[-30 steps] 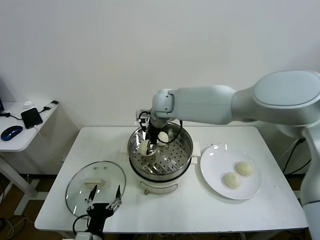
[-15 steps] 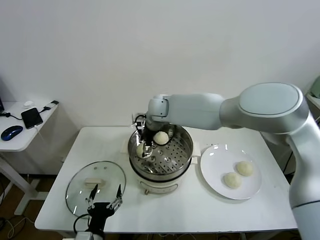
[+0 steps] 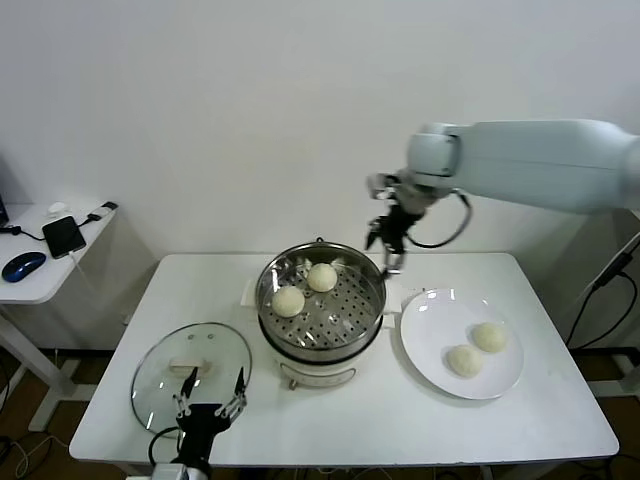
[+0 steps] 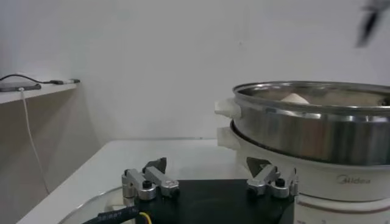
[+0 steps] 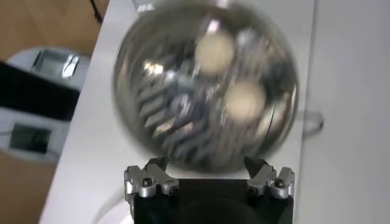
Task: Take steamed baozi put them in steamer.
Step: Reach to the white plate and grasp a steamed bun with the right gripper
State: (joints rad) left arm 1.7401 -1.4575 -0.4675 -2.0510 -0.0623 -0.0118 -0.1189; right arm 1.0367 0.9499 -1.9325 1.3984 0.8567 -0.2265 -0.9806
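The steel steamer [image 3: 322, 347] stands mid-table on its cream base. Two baozi lie on its perforated tray, one at the left [image 3: 289, 300] and one farther back [image 3: 322, 277]. Two more baozi [image 3: 490, 336] [image 3: 461, 360] rest on the white plate [image 3: 425, 325] to the right. My right gripper [image 3: 386, 243] hangs open and empty in the air above the steamer's back right rim. Its wrist view looks down on the steamer [image 5: 152, 131] and both baozi [image 5: 214, 52] [image 5: 245, 99] past the open gripper [image 5: 207, 164]. My left gripper [image 3: 208, 398] [image 4: 210, 173] is parked open over the glass lid.
The round glass lid [image 3: 160, 365] lies flat at the front left of the table, beside the steamer [image 4: 311, 131]. A low side table at the far left carries a phone [image 3: 62, 235] and a mouse [image 3: 22, 265]. The wall is close behind the table.
My right gripper opened and let go of a baozi on the left of the steamer tray, then rose and swung out to the right. The left arm has not moved.
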